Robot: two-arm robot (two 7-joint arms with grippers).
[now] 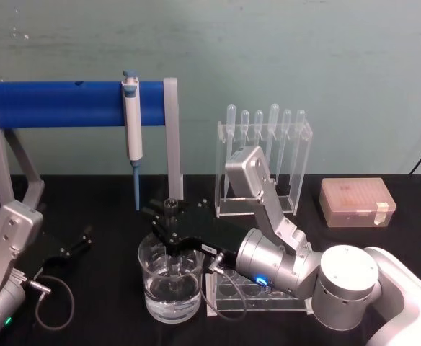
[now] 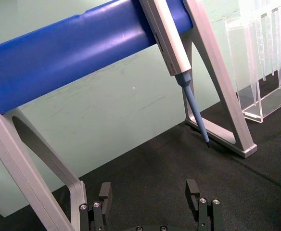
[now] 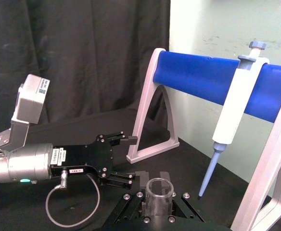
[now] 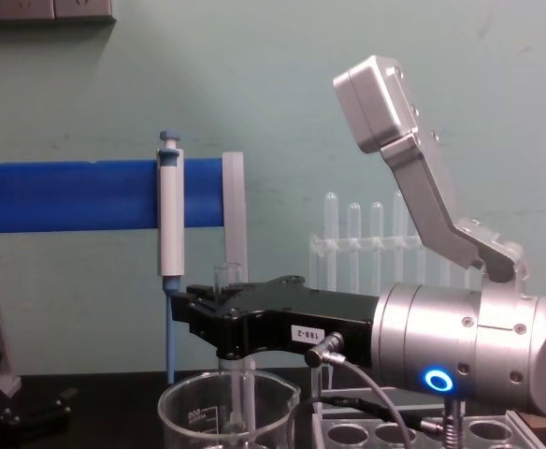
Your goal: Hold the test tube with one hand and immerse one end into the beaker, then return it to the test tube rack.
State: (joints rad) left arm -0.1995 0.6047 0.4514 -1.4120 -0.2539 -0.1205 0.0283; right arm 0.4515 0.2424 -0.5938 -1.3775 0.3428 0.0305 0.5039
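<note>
My right gripper is shut on the test tube, a clear glass tube held upright with its open rim above the black fingers. The tube's lower end reaches down inside the beaker, which stands on the black table with clear liquid at its bottom. Whether the tip touches the liquid I cannot tell. In the right wrist view the tube's rim sits between the closed fingers. My left gripper rests open and empty low at the table's left.
A blue bar stand carries a white-and-blue pipettor just behind the beaker. A clear rack of pipettes stands behind my right arm. A rack with round holes lies under my right wrist. An orange box is far right.
</note>
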